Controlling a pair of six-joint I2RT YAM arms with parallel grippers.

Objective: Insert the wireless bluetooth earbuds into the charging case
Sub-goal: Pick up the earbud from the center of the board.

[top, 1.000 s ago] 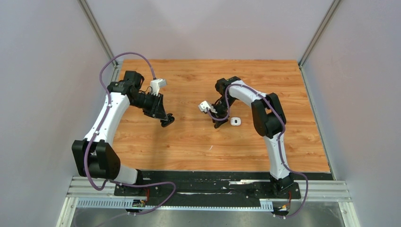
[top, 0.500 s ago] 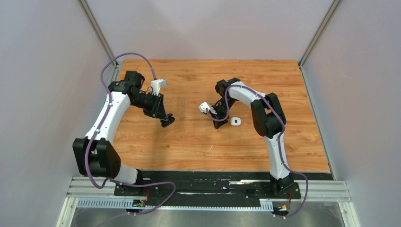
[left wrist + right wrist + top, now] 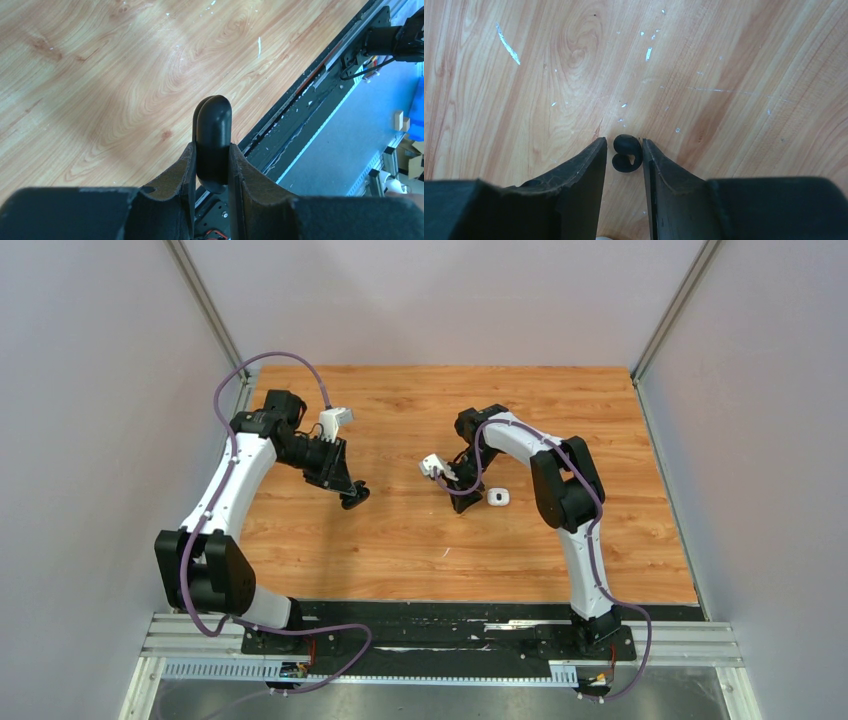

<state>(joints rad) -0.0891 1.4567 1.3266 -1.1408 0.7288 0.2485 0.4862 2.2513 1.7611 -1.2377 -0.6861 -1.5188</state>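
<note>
My left gripper (image 3: 352,496) is shut on a black rounded charging case (image 3: 214,125) and holds it upright above the wooden table; in the left wrist view the gripper (image 3: 212,148) clamps the case's lower half. My right gripper (image 3: 461,503) is low over the table. In the right wrist view its jaws (image 3: 623,143) stand slightly apart around a black rounded earbud (image 3: 626,154) lying on the wood. The right finger (image 3: 650,155) touches the earbud and a narrow gap shows on the left. The other earbuds are out of view.
A small white case (image 3: 499,498) lies on the table just right of my right gripper. The wooden table (image 3: 400,540) ends at a black rail (image 3: 440,625) at the near edge. Grey walls enclose the left, back and right.
My right gripper has shifted slightly over the table near the white case. The left arm and the black case have not visibly moved.
</note>
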